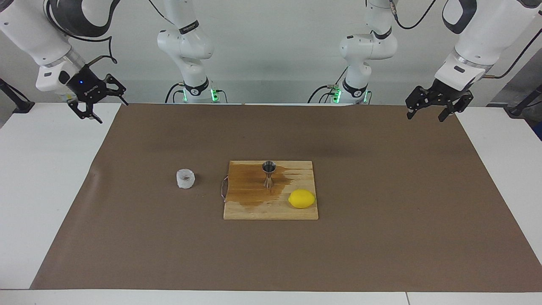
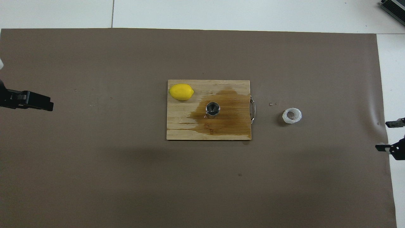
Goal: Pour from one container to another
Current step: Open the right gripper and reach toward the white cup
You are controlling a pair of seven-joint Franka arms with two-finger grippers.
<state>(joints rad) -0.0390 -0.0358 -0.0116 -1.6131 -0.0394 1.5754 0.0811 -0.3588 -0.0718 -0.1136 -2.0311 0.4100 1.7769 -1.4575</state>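
From the facing camera I see the small squat translucent white ribbed plastic cup (image 1: 185, 178) standing upright on the brown paper mat (image 1: 381, 212) that covers the white surface (image 1: 42, 190). It sits beside the handle end of the rectangular wooden cutting board (image 1: 262, 209), toward the right arm's end, clear of the board. The small shiny steel hourglass-shaped jigger (image 1: 269, 173) stands upright on the board in the middle of a dark wet stain (image 1: 247, 186), near the board's middle. A yellow lemon (image 1: 302, 198) lies on the same board, farther from the robots than the jigger and toward the left arm's end. My right tool (image 1: 98, 106) hangs in the air over the mat's edge at the right arm's end, fingers spread apart and holding nothing. My left tool (image 1: 427, 111) hangs near the mat's edge at the left arm's end, also spread wide and empty. Both are well apart from the cup and the jigger.

From the overhead camera the cup (image 2: 291, 115) shows its open mouth, and the jigger (image 2: 213, 109) its round upper bowl, the stain (image 2: 227, 120) spreading around it toward the board's metal handle (image 2: 252, 109). The lemon (image 2: 181, 91) rests in the board's (image 2: 177, 126) corner farthest from the robots. Only the tips of the left tool (image 2: 28, 100) and right tool (image 2: 390, 135) reach into view at the edges, the right one's two fingertips plainly parted.
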